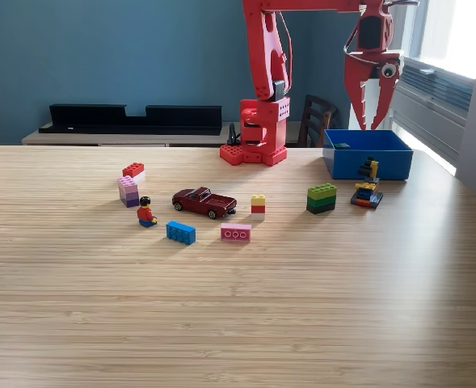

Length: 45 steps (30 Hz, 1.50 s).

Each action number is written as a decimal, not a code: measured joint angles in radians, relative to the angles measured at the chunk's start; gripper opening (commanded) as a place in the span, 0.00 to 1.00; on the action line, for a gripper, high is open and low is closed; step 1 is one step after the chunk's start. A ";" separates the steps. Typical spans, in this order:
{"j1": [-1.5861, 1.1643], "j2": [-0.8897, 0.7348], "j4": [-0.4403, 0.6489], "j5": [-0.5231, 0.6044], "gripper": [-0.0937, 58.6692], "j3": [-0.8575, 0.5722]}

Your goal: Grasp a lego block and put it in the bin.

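The bright-blue bin [357, 164] stands at the back of the table on the exterior view's right, with a small dark piece [343, 145] inside near its left wall. My red gripper [364, 123] hangs above the bin's back edge, pointing down, nearly closed, with nothing between its fingers. Lego blocks lie apart on the table to the bin's left: a green stack [321, 197], a yellow, red and white stack [258, 205], a pink block [235, 233], a blue block [180, 232], a pink and purple stack [128, 191] and a red block [132, 170].
A dark red toy car [204, 201] and a minifigure [145, 212] sit among the blocks. A small multi-coloured build [367, 194] stands against the bin's front wall. The arm's red base [258, 133] is at the back, left of the bin.
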 measured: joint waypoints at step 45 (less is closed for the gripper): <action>1.017 0.000 -0.106 -0.098 0.00 0.083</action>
